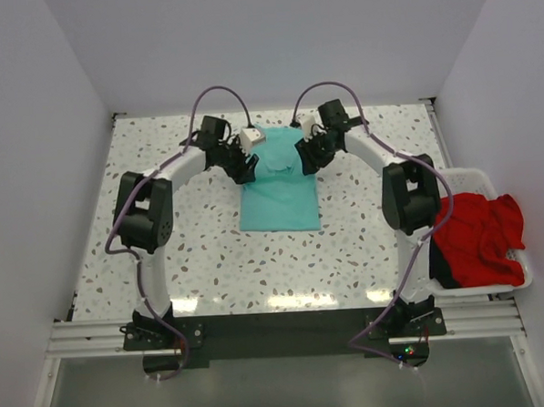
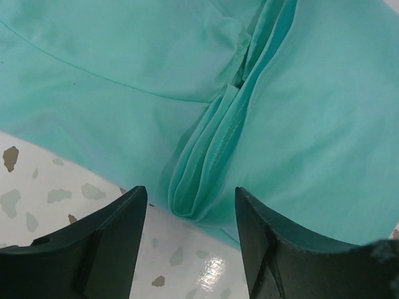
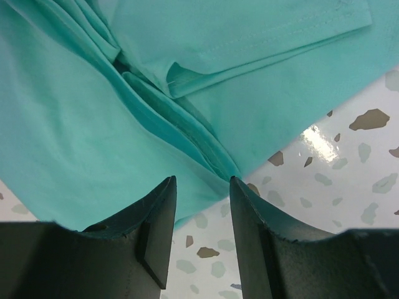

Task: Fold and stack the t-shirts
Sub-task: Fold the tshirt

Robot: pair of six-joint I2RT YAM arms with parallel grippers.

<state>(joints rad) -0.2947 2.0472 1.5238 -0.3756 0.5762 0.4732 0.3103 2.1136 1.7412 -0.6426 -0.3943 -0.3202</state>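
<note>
The teal t-shirt (image 1: 278,194) lies partly folded in the middle of the table, its far end bunched between the two grippers. My left gripper (image 1: 245,171) is open at the shirt's left edge; in the left wrist view (image 2: 190,205) a pleated fold of teal cloth (image 2: 206,168) lies just ahead of the open jaws. My right gripper (image 1: 307,161) is open at the shirt's right edge; in the right wrist view (image 3: 202,187) the shirt's folded edge (image 3: 187,118) lies ahead of the jaws. The red t-shirt (image 1: 474,234) is heaped in the basket at the right.
A white slatted basket (image 1: 520,277) stands at the table's right edge beside the right arm. White walls close the table in at the back and sides. The speckled tabletop (image 1: 257,268) shows in front of the shirt.
</note>
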